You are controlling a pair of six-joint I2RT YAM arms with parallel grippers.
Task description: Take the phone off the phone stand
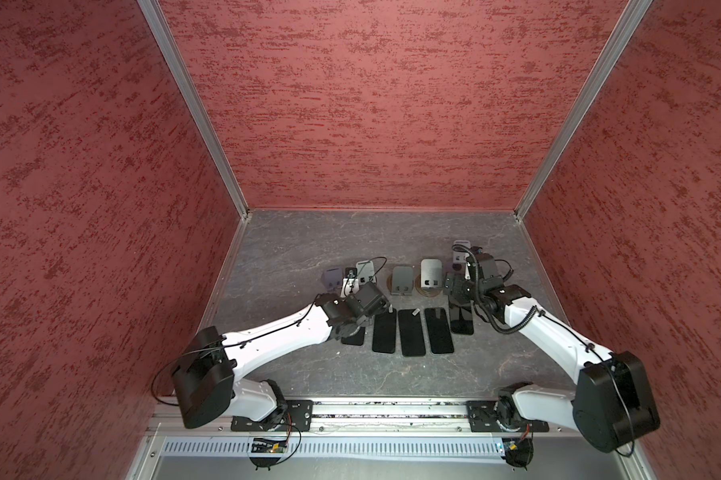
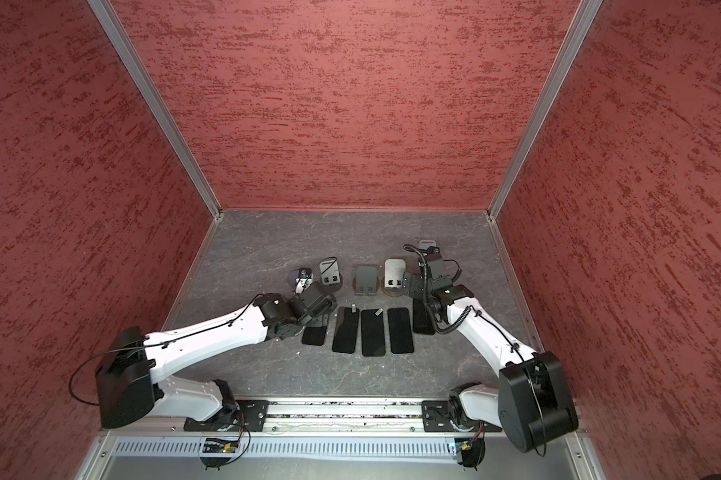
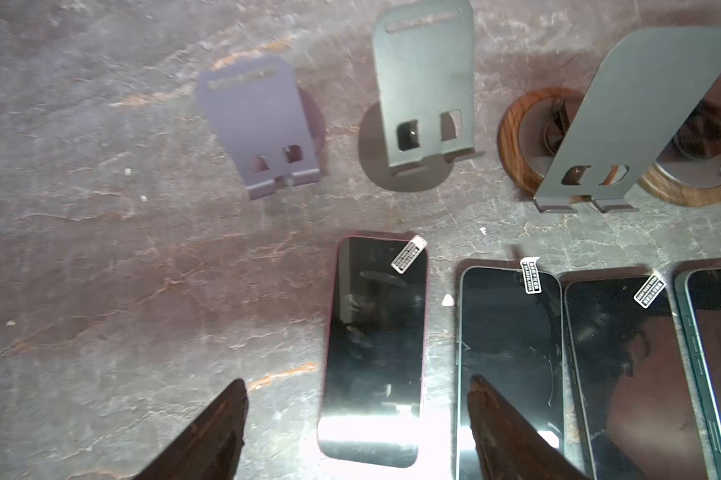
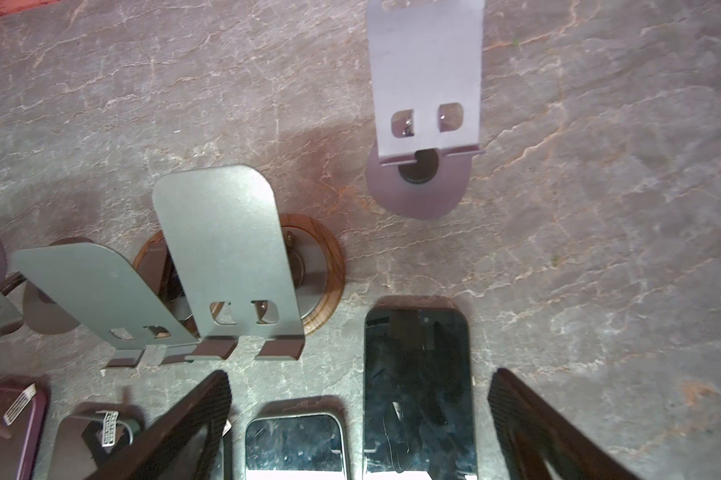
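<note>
Several dark phones lie flat, side by side, on the grey table (image 1: 309, 249). Behind them stand several phone stands, and each stand I see is bare. My left gripper (image 3: 358, 382) hangs open over the red-edged phone (image 3: 375, 332) at the left end of the row; its fingers (image 3: 221, 424) straddle it without touching. In both top views this phone (image 1: 354, 336) is half hidden under the left wrist. My right gripper (image 4: 361, 375) is open above the rightmost phone (image 4: 419, 374), in front of a purple stand (image 4: 427, 83).
The stands form a row: purple (image 3: 259, 124), grey (image 3: 425, 83), dark grey (image 1: 402, 280) and silver (image 4: 230, 257), the last two on wood-ringed bases. Red walls (image 1: 101, 208) close the sides and back. A metal rail (image 1: 392, 409) runs along the front edge.
</note>
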